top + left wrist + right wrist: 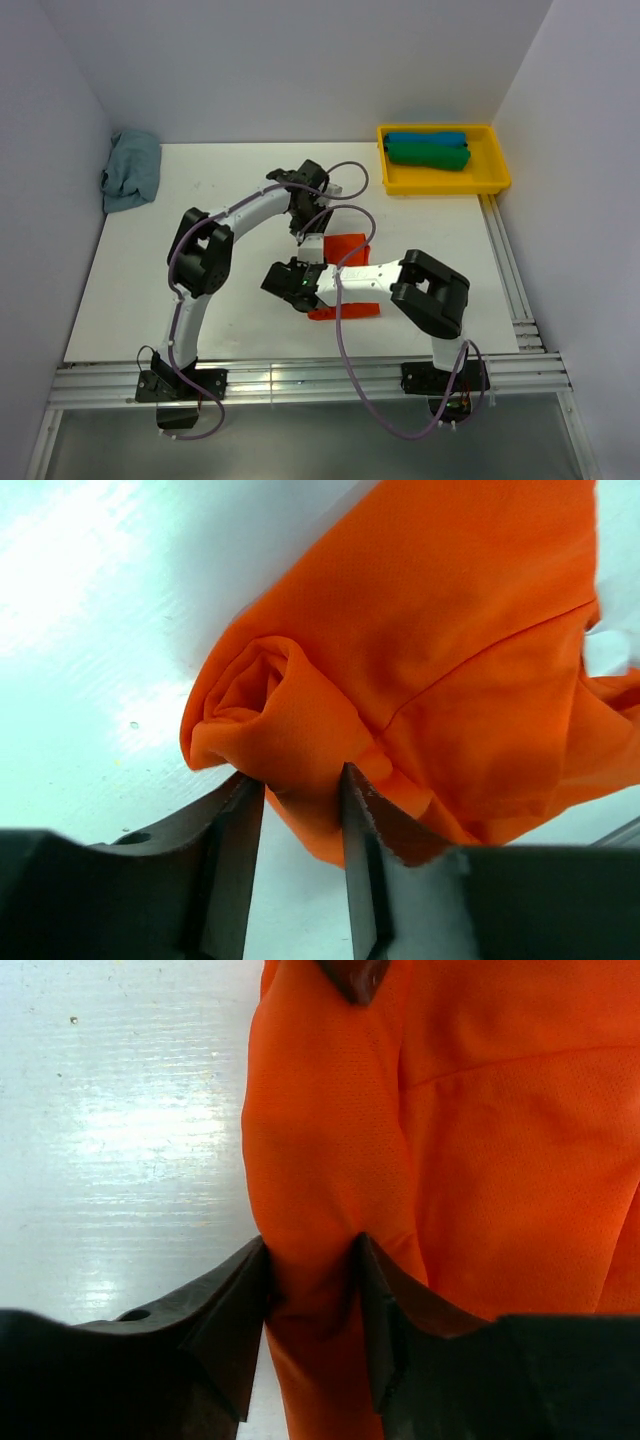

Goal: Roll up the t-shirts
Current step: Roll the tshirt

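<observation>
Now rolling the soft, bright orange-red cloth t-shirt (346, 249), lying in the middle of the flat white table (230, 300). Pinching one end of the rolled-up edge with the black two-finger left gripper (300, 780) and the other end with the black two-finger right gripper (312, 1250). Squeezing at both ends, most likely, for a tight, straight roll.

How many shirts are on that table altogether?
4: an orange shirt mid-table, a blue roll and a green roll in the yellow tray far right, a grey-blue shirt crumpled far left. More may be hidden.
</observation>
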Robot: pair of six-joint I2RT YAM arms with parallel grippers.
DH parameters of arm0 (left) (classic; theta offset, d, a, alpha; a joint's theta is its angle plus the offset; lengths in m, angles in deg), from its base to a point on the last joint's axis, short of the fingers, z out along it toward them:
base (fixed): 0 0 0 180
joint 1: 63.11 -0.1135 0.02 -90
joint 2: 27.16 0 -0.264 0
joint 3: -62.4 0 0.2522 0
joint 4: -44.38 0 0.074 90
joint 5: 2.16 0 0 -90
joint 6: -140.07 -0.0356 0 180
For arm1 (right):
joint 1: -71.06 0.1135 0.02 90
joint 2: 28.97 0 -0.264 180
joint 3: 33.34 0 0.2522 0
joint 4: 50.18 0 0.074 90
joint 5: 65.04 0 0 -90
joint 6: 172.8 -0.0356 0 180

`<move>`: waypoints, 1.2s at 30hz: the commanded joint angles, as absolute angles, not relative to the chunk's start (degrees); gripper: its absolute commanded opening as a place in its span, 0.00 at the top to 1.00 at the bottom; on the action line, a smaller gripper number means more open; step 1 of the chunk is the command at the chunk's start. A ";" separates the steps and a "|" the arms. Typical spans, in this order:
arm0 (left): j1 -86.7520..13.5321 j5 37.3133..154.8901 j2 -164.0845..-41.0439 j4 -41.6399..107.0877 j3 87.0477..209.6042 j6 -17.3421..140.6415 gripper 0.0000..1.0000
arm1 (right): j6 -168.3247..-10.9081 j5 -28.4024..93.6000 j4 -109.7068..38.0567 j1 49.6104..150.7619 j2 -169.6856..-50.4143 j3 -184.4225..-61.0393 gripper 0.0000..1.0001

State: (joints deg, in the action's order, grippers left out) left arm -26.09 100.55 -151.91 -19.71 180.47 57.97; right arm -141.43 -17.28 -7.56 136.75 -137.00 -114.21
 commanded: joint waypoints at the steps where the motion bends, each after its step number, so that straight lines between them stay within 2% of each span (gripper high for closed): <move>1: -28.30 103.57 -151.17 -19.48 184.00 57.36 0.56 | -142.04 -13.20 -10.04 136.36 -134.62 -111.44 0.60; 3: -29.00 104.97 -150.47 -19.48 184.35 57.37 0.51 | -141.51 -11.53 -12.33 135.75 -133.48 -109.86 0.66; 4: -29.79 105.41 -150.29 -19.74 184.44 57.36 0.49 | -141.51 -9.78 -15.38 134.96 -131.56 -107.33 0.71; 7: -31.90 108.66 -148.89 -19.04 184.26 57.28 0.46 | -141.60 -3.73 -24.15 132.51 -126.29 -100.48 0.75; 13: -35.33 117.62 -143.80 -13.07 178.38 55.96 0.38 | -143.44 9.21 -46.73 125.04 -116.35 -84.05 0.76; 18: -35.34 121.67 -141.33 -6.75 171.18 56.83 0.34 | -148.89 21.94 -63.99 117.05 -113.87 -73.04 0.77; 22: -35.16 124.22 -141.85 -2.70 166.79 57.80 0.33 | -153.46 28.81 -80.84 113.34 -117.02 -66.27 0.77; 30: -32.18 120.90 -145.19 0.56 164.31 57.63 0.32 | -161.19 36.38 -104.76 110.87 -130.19 -63.18 0.78; 34: -31.82 118.70 -146.77 -0.23 165.36 57.89 0.32 | -164.88 38.84 -112.78 110.87 -136.10 -63.27 0.79; 36: -31.56 116.51 -147.39 -1.28 165.72 57.81 0.36 | -165.51 39.20 -114.89 110.79 -138.12 -63.36 0.79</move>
State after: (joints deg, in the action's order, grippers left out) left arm -31.93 119.28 -146.70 -1.65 164.47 57.51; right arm -162.46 35.85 -107.27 110.92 -135.27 -64.33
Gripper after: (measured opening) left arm 0.653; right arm 0.291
